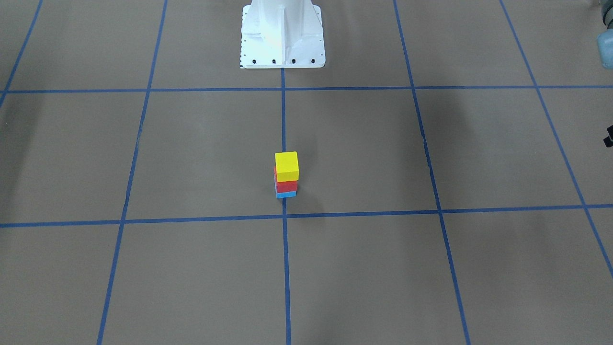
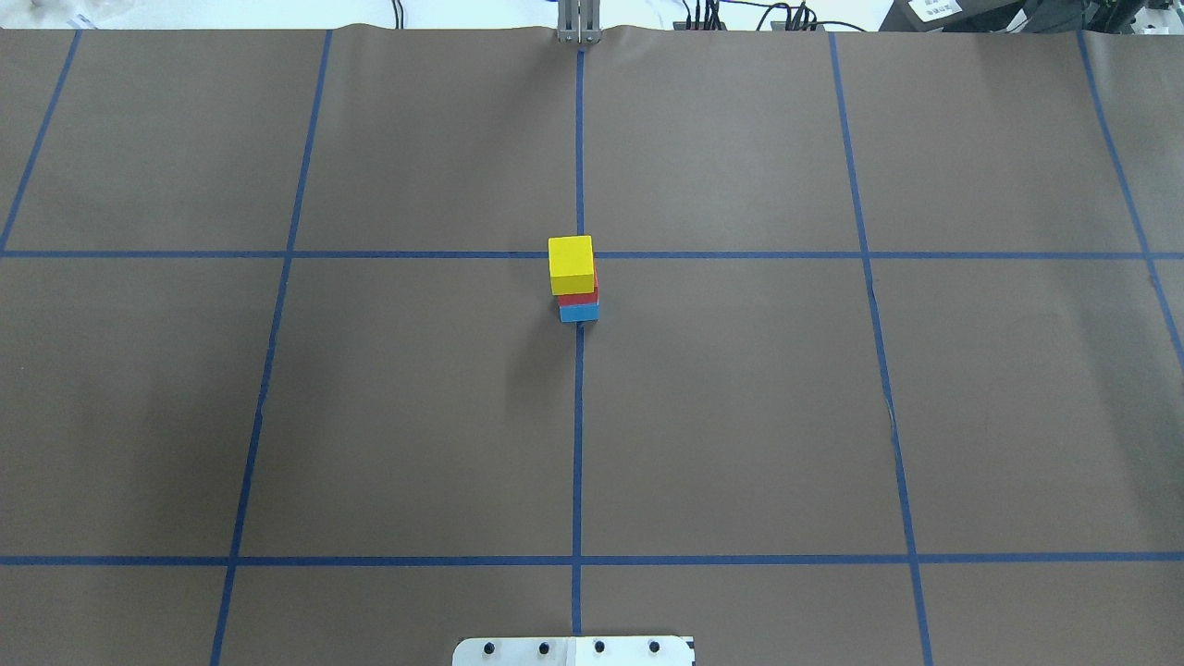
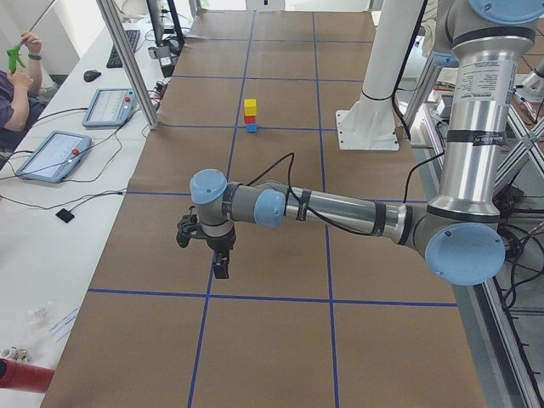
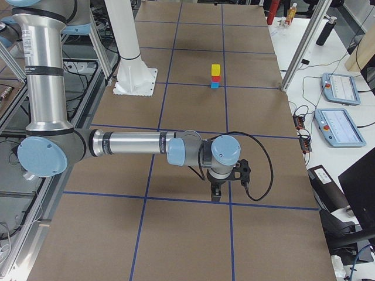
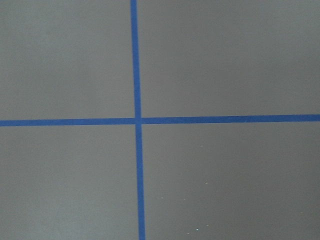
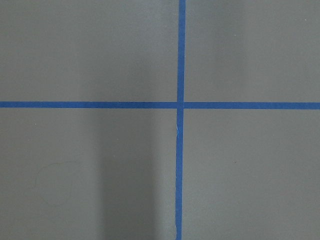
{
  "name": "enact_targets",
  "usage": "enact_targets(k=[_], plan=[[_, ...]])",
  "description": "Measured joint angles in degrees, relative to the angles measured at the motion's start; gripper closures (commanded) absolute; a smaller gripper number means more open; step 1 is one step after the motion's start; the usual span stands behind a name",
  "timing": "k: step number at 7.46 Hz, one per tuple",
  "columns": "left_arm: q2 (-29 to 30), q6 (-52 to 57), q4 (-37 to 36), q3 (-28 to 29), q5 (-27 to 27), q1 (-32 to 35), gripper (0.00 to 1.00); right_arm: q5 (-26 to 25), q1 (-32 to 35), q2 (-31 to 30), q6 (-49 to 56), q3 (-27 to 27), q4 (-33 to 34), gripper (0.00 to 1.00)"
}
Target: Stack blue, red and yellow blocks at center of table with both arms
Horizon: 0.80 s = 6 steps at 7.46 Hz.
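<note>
The left gripper [image 3: 221,272] hangs over the bench [image 2: 416,416], pointing down near a crossing of blue tape [image 5: 136,120]. I cannot tell whether it is wide or narrow. The right gripper [image 4: 216,193] hangs likewise at the opposite end, and its spread is equally unclear. Well apart from both, between them, stands the stack, with the blue block [image 1: 286,194] lowest, the red block [image 1: 286,186] on it and the yellow block [image 1: 286,165] on top.

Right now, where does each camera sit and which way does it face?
Front-facing: across table, faces robot; base, block stack.
Overhead: behind robot, looks forward; base, same stack.
Exterior left: table's left end, looks along; left arm.
Exterior right: right end; right arm.
Left wrist: straight down; tape cross only.
Right wrist: likewise.
</note>
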<state>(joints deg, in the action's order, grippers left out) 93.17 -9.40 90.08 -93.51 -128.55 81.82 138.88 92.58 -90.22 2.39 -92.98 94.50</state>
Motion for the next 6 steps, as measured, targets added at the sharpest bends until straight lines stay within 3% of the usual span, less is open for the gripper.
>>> enact_targets(k=[2, 6], plan=[[-0.29, 5.88, 2.93, 2.78, -0.35, 3.03, 0.00, -0.42, 0.43, -1.21, 0.08, -1.35, 0.08, 0.01], [-0.30, 7.62, 1.87, 3.47, -4.84, 5.61, 0.00, -0.60, 0.49, -1.78, 0.07, -1.52, 0.29, 0.01]])
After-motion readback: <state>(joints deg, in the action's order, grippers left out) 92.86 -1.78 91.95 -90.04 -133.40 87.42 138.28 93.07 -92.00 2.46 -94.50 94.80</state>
